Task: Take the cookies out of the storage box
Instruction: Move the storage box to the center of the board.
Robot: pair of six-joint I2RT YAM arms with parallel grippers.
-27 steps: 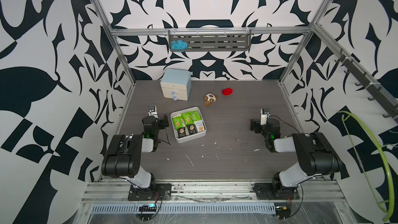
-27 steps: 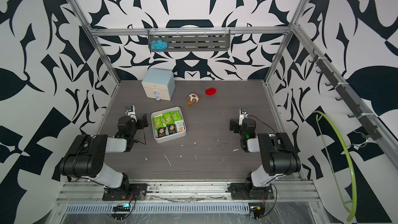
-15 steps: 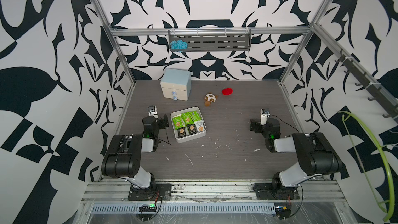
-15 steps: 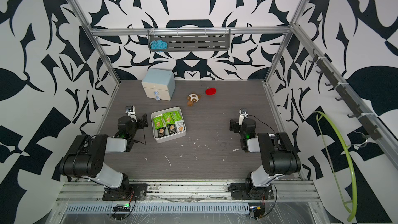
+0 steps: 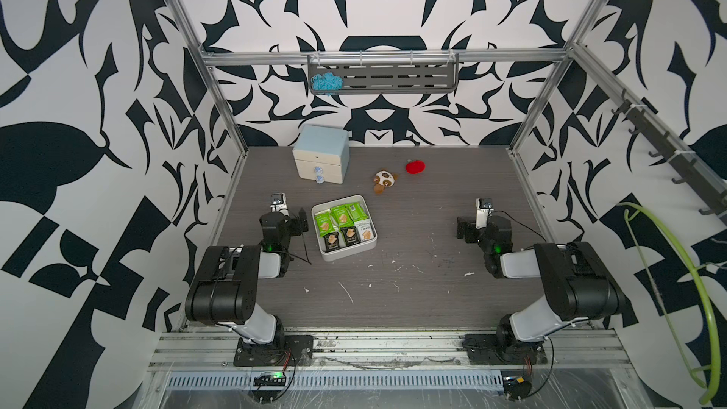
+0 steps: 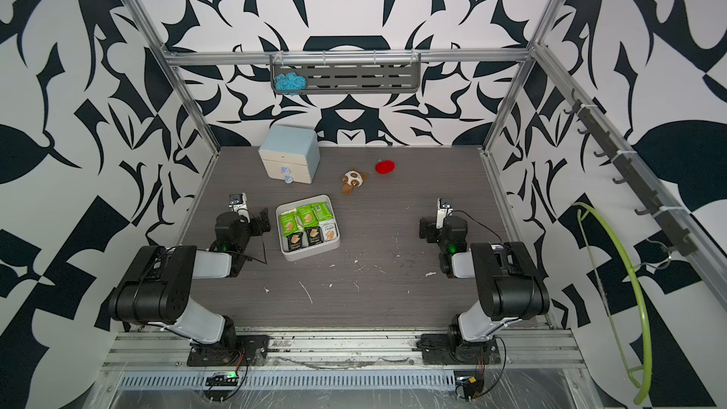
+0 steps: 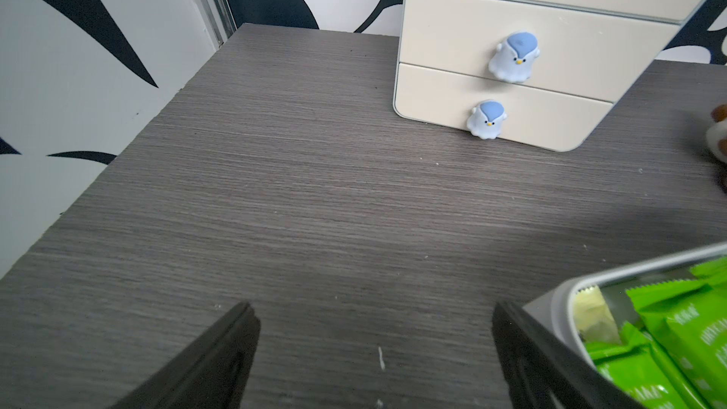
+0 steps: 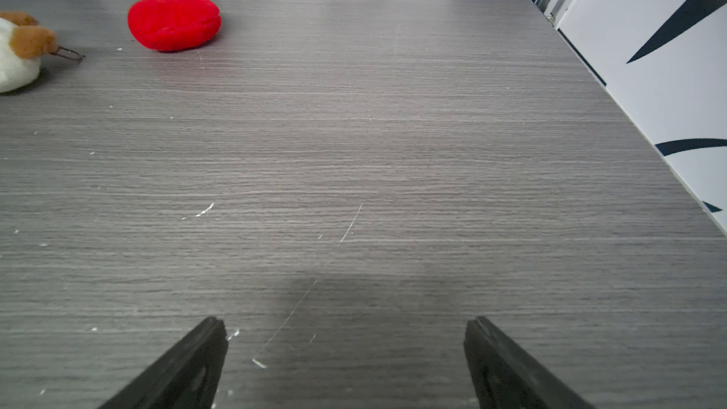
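**Figure: both arms idle beside the filled box.** The storage box (image 5: 348, 254), a shallow white square tray, sits on the grey counter (image 5: 393, 289) left of centre. It is turned slightly, so its side walls run from the near edge toward the back wall and lean a little to the left.

The cookies (image 5: 341, 217) all lie flat inside it in two rows. The far row is three green packets, and the near row is two black packets and one white one. Each packet's long axis runs near to far, parallel to the box's side walls, and the printed faces are up. Both top views show the same layout (image 6: 307, 217).

The left gripper (image 7: 373, 308) is low over bare counter just beside the box's left wall, its jaws spread wide and holding nothing. In the left wrist view one finger (image 7: 523, 340) overlaps the box corner, and contact cannot be judged.

The right gripper (image 8: 345, 322) is also spread wide and empty, well apart from the box on the right side.

A two-drawer cabinet (image 5: 320, 159), a plush toy (image 5: 384, 180) and a red pom-pom (image 5: 415, 167) stand farther back.
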